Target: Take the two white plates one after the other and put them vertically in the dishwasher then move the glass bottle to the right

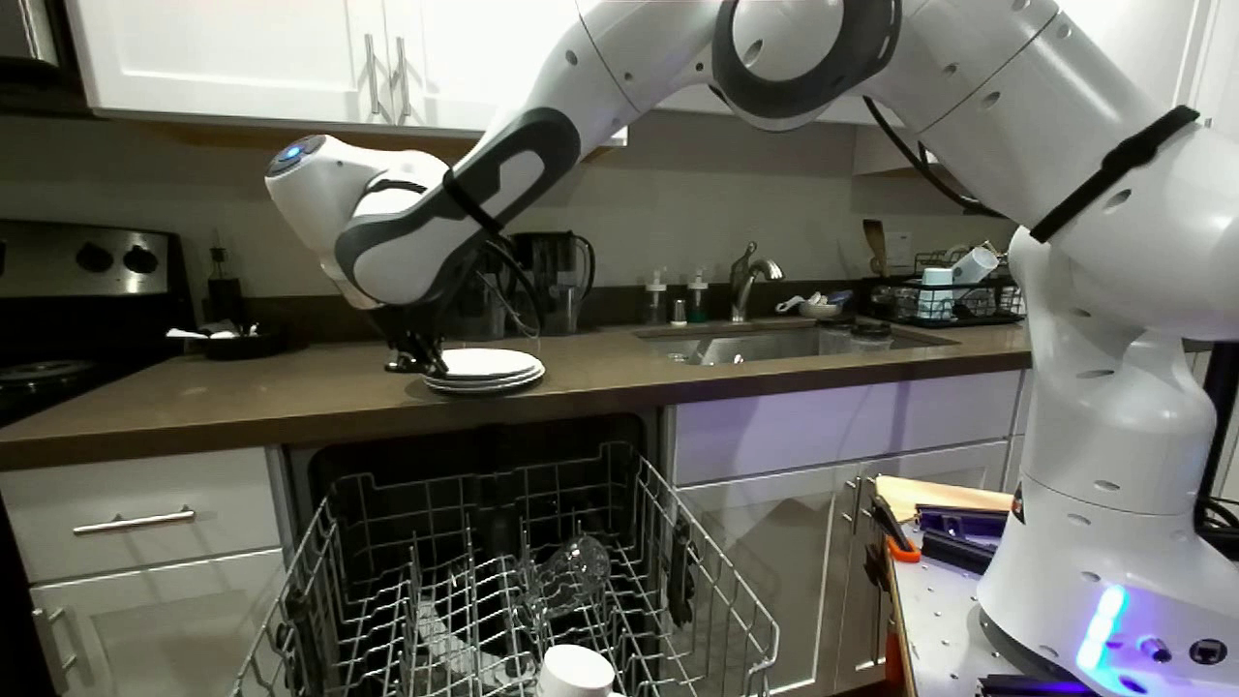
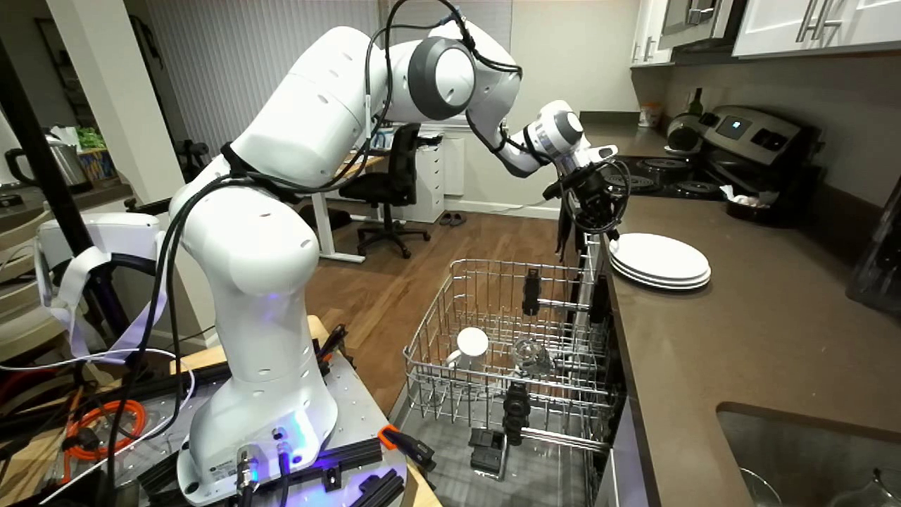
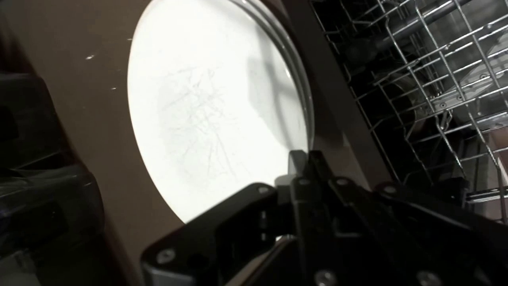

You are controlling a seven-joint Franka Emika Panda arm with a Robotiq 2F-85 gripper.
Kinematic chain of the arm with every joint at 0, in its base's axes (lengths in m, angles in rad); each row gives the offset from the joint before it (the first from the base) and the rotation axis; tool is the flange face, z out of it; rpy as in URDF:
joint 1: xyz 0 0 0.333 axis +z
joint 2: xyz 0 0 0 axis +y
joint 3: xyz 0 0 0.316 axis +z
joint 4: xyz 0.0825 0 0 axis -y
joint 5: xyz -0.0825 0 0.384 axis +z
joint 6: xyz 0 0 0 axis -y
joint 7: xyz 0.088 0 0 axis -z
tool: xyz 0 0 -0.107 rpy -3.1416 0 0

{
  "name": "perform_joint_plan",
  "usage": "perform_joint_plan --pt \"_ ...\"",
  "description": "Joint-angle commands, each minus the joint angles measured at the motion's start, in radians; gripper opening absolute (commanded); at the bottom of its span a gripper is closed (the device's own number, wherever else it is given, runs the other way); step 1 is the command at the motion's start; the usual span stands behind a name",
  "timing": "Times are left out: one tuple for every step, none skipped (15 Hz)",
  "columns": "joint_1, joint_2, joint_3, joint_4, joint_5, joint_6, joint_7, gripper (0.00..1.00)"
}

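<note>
A stack of white plates [image 1: 486, 364] lies flat near the counter's front edge, above the dishwasher [image 1: 426, 445]. My gripper [image 3: 306, 157] meets the stack's rim from the stove side. In the wrist view its jaws are almost together, one finger over the top plate [image 3: 206, 95] and one outside its rim, pinching that rim. The same contact shows in an exterior view at the gripper [image 2: 614, 237]. Wire tines fill the pulled-out rack [image 2: 521, 264], which holds no plate. A clear glass vessel [image 1: 578, 571] lies in it; whether this is the glass bottle, I cannot tell.
A white cup [image 1: 574, 670] stands upside down in the rack. On the counter are dark pitchers [image 1: 552, 276] by the wall, a black pan [image 1: 242, 344] beside the stove, and a sink [image 1: 755, 344] further along. Upper cabinets [image 1: 242, 58] hang over the counter.
</note>
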Motion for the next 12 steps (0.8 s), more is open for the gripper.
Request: perform_joint_plan --pt "0.005 -0.01 0.005 0.007 -0.001 0.01 -0.033 0.01" --pt "0.007 -0.012 0.005 0.006 -0.001 0.008 -0.033 0.01" --pt "0.01 -0.014 0.004 0.005 -0.003 0.008 -0.033 0.01" --pt "0.012 -0.016 0.005 0.004 -0.003 0.008 -0.033 0.01" --pt "0.015 -0.017 0.005 0.004 -0.004 0.007 -0.032 0.01" --pt "0.016 -0.018 0.005 0.003 -0.004 0.006 -0.031 0.01" --pt "0.017 -0.019 0.006 0.002 -0.004 0.006 -0.03 0.01" --pt "0.017 -0.019 0.008 0.001 -0.002 0.007 -0.031 0.01" --pt "0.017 -0.016 0.009 0.002 -0.002 0.007 -0.03 0.01" --pt "0.016 -0.015 0.011 0.003 0.001 0.007 -0.03 0.01" --pt "0.015 -0.013 0.013 0.003 0.005 0.008 -0.031 0.01" --pt "0.015 -0.012 0.015 0.003 0.006 0.009 -0.03 0.01"
